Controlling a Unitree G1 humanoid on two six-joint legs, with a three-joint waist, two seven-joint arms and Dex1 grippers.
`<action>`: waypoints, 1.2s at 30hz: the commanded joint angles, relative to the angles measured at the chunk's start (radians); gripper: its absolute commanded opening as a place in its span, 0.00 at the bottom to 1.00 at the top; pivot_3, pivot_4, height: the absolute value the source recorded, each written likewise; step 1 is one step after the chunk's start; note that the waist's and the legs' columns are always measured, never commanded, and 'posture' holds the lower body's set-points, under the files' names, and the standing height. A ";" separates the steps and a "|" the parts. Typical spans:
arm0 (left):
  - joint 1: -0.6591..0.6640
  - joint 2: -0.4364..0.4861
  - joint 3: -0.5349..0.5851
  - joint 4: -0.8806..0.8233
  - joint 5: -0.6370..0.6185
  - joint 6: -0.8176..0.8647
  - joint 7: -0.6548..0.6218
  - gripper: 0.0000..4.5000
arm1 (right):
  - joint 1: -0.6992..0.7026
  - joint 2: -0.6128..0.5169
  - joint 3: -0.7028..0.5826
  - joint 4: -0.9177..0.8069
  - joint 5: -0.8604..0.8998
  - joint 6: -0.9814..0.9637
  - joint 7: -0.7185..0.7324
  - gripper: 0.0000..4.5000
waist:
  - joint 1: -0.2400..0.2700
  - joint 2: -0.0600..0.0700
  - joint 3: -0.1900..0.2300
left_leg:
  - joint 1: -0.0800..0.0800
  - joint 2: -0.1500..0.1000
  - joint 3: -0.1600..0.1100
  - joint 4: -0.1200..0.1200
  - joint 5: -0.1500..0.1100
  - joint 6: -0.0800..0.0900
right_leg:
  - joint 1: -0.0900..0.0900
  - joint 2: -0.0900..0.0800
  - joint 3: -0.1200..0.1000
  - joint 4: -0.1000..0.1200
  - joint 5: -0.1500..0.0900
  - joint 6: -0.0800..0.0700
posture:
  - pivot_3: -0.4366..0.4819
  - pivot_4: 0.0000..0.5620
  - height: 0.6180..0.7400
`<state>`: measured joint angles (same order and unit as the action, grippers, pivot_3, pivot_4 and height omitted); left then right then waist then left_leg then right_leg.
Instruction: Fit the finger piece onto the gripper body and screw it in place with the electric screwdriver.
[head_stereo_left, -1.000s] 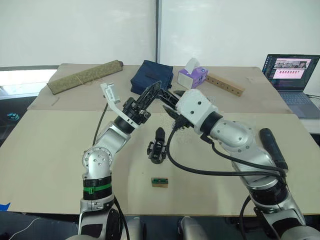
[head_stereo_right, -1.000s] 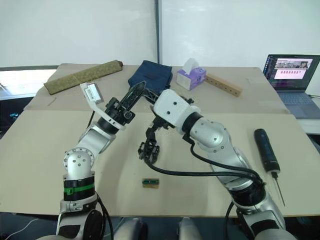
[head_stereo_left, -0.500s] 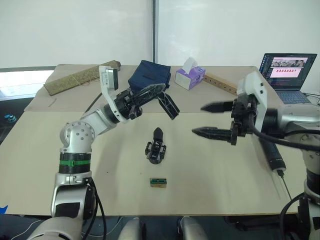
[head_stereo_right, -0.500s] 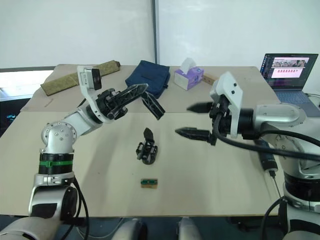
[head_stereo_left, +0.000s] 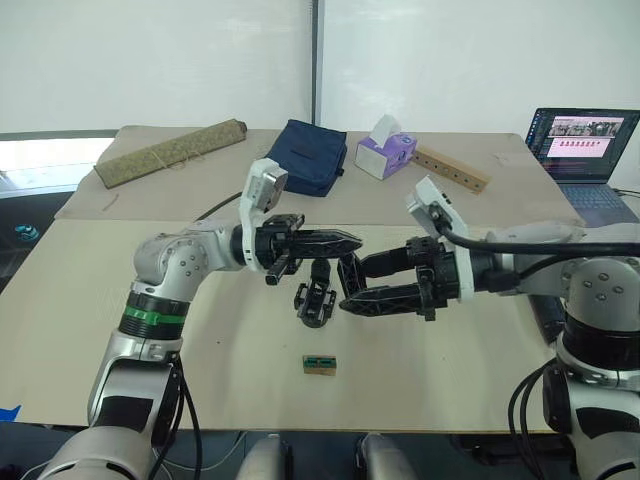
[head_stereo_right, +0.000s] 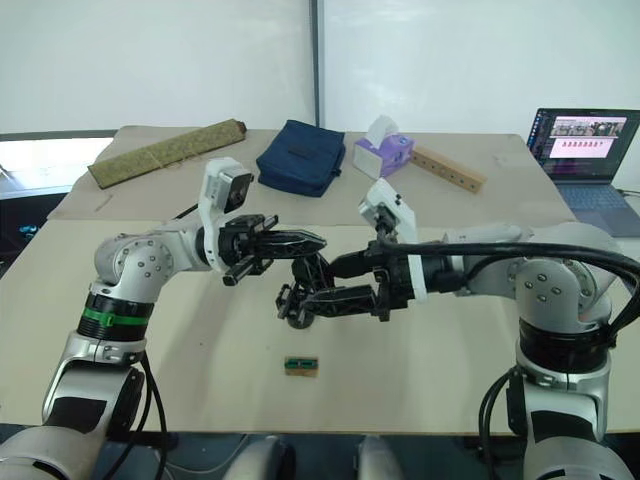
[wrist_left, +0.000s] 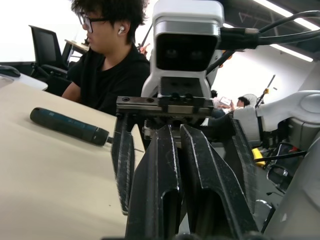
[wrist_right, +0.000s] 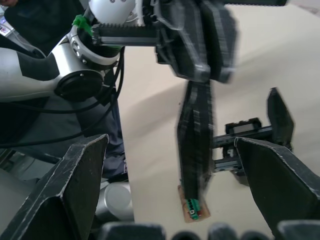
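Pincers converge: our clenched left pincer (head_stereo_left: 352, 240) and spread right pincer (head_stereo_left: 347, 283) hover over the small black chunky gripper body (head_stereo_left: 316, 297).

Pretty bright, even light overall, and only soft shadows are cast on the tan cardboard-covered table (head_stereo_left: 90, 320). The pale back wall is washed out. The right wrist picture is smeared by motion blur up close.

gripper body (head_stereo_left: 316, 298): small, black, one pointed finger sticking up, resting mid-surface.
electric screwdriver (wrist_left: 67, 127): dark cylinder lying flat near the surface's edge.
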<state>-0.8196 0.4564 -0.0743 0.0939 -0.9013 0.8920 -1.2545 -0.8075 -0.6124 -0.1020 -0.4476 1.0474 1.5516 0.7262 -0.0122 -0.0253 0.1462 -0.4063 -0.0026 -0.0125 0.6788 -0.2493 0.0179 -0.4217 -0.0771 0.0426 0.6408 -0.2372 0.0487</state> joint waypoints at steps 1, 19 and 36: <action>-0.005 -0.009 -0.005 -0.037 0.017 -0.012 -0.015 0.00 | 0.002 0.012 -0.034 -0.024 0.037 0.007 -0.046 0.94 | -0.001 0.000 0.000 | 0.000 0.000 0.000 0.000 0.000 0.000 | 0.000 0.000 0.000 0.000 0.000 0.000 | 0.48 0.27 1.00; 0.000 -0.004 0.024 -0.055 0.041 0.004 -0.040 0.18 | 0.071 -0.039 -0.005 -0.073 0.072 -0.097 -0.027 0.07 | -0.002 0.000 0.000 | 0.000 0.000 0.000 0.000 0.000 0.000 | 0.000 0.000 0.000 0.000 0.000 0.000 | 0.48 0.27 1.00; 0.195 0.296 0.085 0.200 0.411 -0.666 -0.328 1.00 | 0.396 -0.064 -0.018 -0.159 -0.272 -0.796 0.120 0.07 | 0.001 0.000 0.000 | 0.000 0.000 0.002 0.000 0.000 0.000 | 0.000 0.001 0.000 -0.001 0.000 0.000 | 0.48 0.27 1.00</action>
<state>-0.6218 0.7435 0.0119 0.2645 -0.5241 0.2977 -1.5604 -0.4128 -0.6770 -0.1233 -0.5846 0.8021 0.8429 0.8120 -0.0112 -0.0256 0.1466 -0.4057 -0.0022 -0.0104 0.6787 -0.2493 0.0179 -0.4216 -0.0759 0.0426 0.6403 -0.2375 0.0489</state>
